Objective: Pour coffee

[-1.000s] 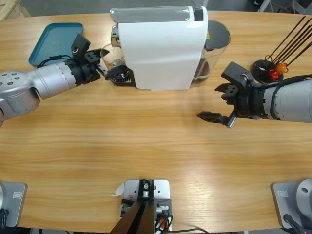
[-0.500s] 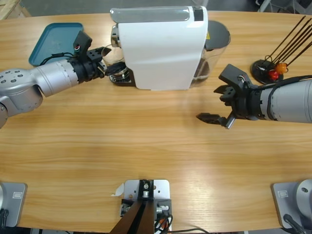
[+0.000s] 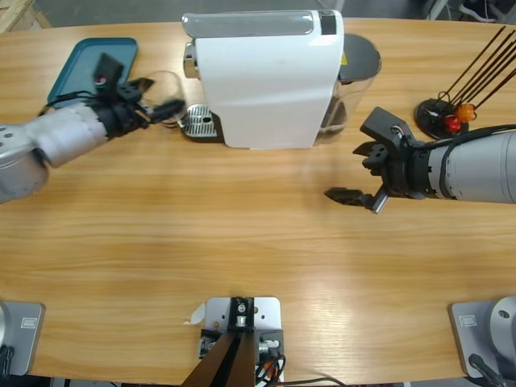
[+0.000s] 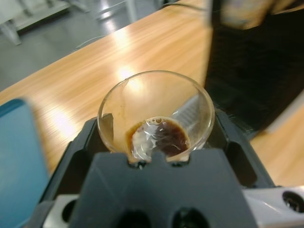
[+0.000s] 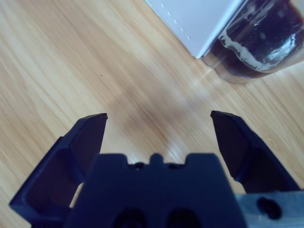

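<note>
two grippers logged: left gripper [image 4: 154,147] clamps the glass [image 4: 156,114] with coffee [image 4: 161,137], which we see left of the machine [image 3: 262,76]; right gripper [image 5: 159,128] gapes wide over bare table [image 3: 242,234].

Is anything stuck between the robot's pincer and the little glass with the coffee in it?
No. The left pincer already has the glass right between its jaws, with a little brown coffee at the bottom. Nothing sits between them. In the high view the glass is beside the white coffee machine, near the blue tray.
</note>
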